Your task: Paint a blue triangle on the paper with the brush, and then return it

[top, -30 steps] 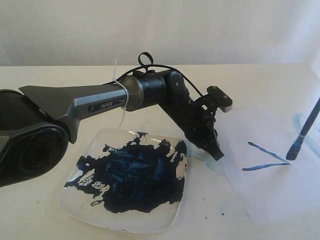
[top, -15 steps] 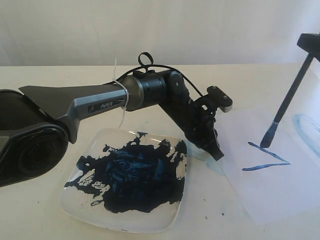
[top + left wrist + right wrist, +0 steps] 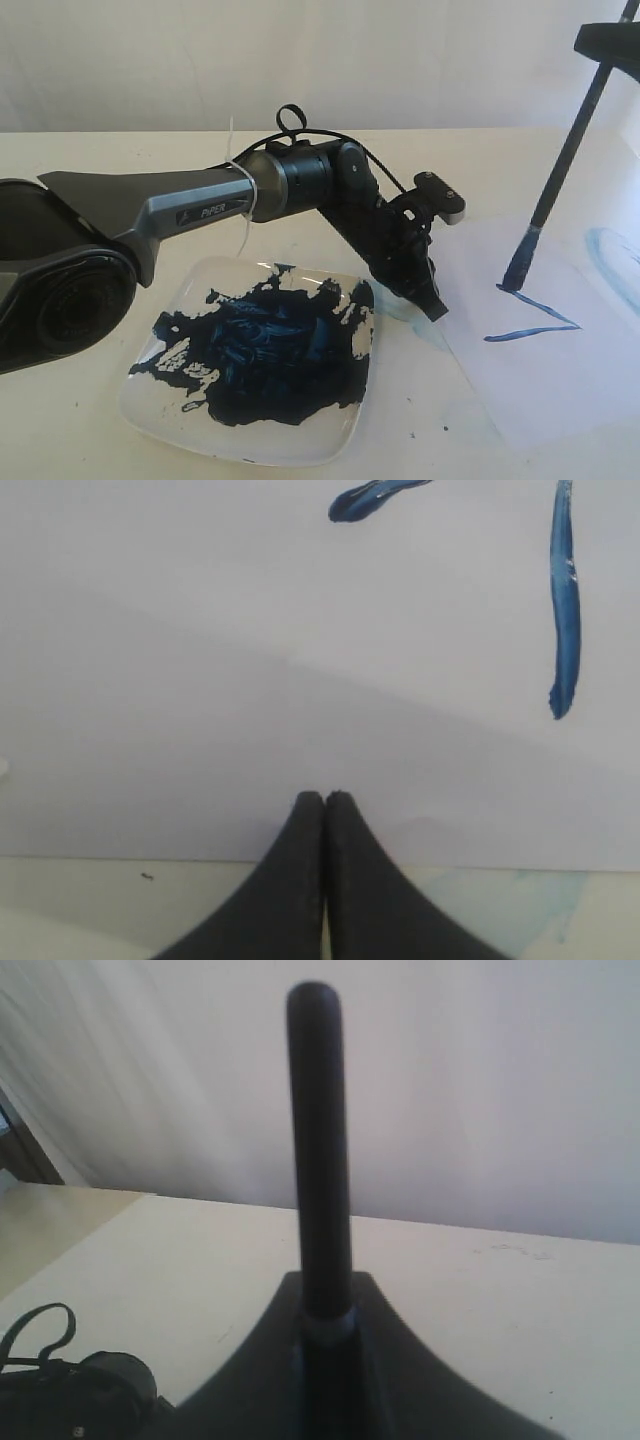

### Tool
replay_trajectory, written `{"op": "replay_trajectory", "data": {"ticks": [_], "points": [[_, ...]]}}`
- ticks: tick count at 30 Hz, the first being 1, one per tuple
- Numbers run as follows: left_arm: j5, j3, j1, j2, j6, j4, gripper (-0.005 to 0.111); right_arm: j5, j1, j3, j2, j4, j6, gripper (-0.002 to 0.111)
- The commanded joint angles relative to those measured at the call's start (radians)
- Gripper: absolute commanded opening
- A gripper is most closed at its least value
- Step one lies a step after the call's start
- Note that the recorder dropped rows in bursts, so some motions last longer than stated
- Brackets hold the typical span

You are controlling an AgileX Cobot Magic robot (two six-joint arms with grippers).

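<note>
**A:** Where is the brush [image 3: 555,180] found, and how is it held?

**B:** It is clamped near its upper end in the right gripper [image 3: 606,40], with the jaws closed on the shaft. In the right wrist view, the handle is seen standing straight out from between them. It is held steeply tilted, with the stained tip in the air above the paper [image 3: 560,380].

**A:** How much of the blue triangle [image 3: 538,306] is laid down?

**B:** Two sides are painted, and they meet in a point on the side away from the plate. The third side is not yet drawn. The tip appears to be on its way to begin that closing line, down to the free end of the lower stroke.

**A:** And the left gripper [image 3: 432,303]?

**B:** Its fingers are pressed together with nothing between them. It is lowered at the near edge of the sheet, between the plate [image 3: 335,440] and the strokes. It is probably set there to keep the thin sheet from being dragged by the bristles, though contact cannot be confirmed.

**A:** Why is the plate kept beside the sheet?

**B:** It is smeared with dark blue paint, so it can be reached easily for reloading. Both lie flat on the table [image 3: 500,160].
</note>
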Motion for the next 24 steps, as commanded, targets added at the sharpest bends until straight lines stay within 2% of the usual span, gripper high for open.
{"op": "replay_trajectory", "data": {"ticks": [1, 7, 12, 15, 18, 24], "points": [[0.056, 0.004, 0.0, 0.004, 0.003, 0.004, 0.0, -0.01, 0.003, -0.007, -0.009, 0.001, 0.104, 0.0], [0.056, 0.004, 0.0, 0.004, 0.003, 0.004, 0.0, 0.254, 0.012, 0.007, -0.08, -0.046, 0.249, 0.0], [0.054, 0.004, 0.0, 0.004, 0.005, 0.004, 0.0, 0.708, 0.081, 0.075, -0.212, -0.213, 0.508, 0.0], [0.041, 0.004, 0.0, 0.004, 0.005, 0.004, 0.0, 0.906, 0.138, 0.139, -0.288, -0.288, 0.634, 0.0], [0.034, 0.004, 0.0, 0.004, 0.005, 0.004, 0.0, 0.933, 0.176, 0.174, -0.339, -0.288, 0.634, 0.0], [0.034, 0.004, 0.0, 0.004, 0.005, 0.004, 0.0, 0.821, 0.2, 0.167, -0.353, -0.288, 0.609, 0.0]]}}
